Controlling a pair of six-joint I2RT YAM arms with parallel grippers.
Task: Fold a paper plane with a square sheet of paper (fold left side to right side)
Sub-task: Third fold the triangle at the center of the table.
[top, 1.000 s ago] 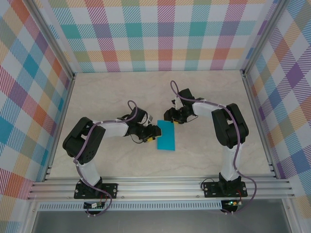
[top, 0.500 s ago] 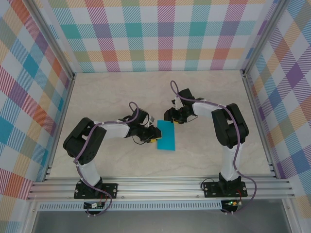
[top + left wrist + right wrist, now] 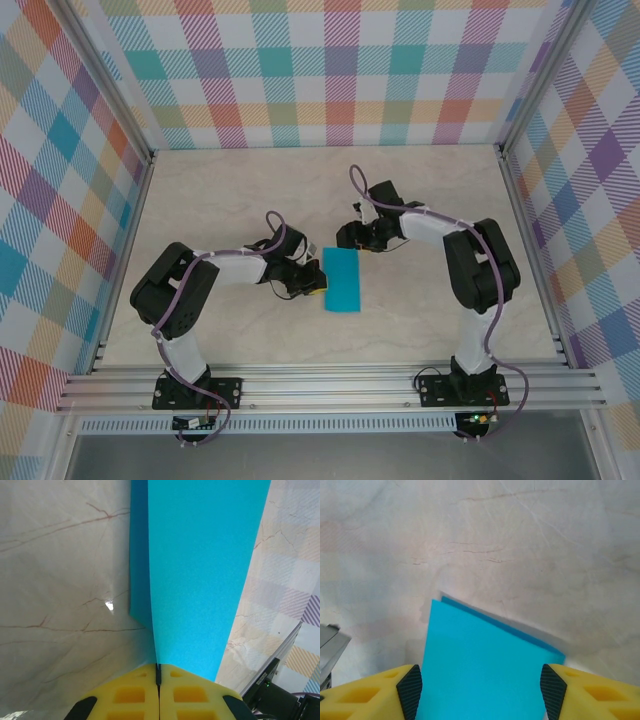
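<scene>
We are looking at the square sheet of paper lying on the pale marbled bench as a narrow turquoise rectangle two layers deep. From that we are judging the left-to-right fold as already laid over, though we cannot tell how sharply it is creased.

The left gripper is sitting at one long edge of the sheet. Its jaws are pressed fully together, and the upper layer is running straight out from the seam between them, which we are reading as a pinch on that layer. Just to one side of the seam a darker strip of the lower layer is showing, flat on the bench.

The right gripper is standing with its jaws wide apart, holding nothing. A short end of the sheet, both corners included, is lying between and just ahead of the two black pads. Whether the pads are touching the paper we cannot tell.

We are expecting the sheet to handle as something nearly weightless, thin and limp. Pushed from an edge, it is likely to buckle or skate across the smooth bench instead of folding. Any stray dent is likely to stay in it for good, and a hard or twisting pinch could tear it.

We are judging the safest hold to be right at a margin or corner, taking one layer only. The other jaws would be pressing the rest flat so the layers are not sliding out of line.
</scene>
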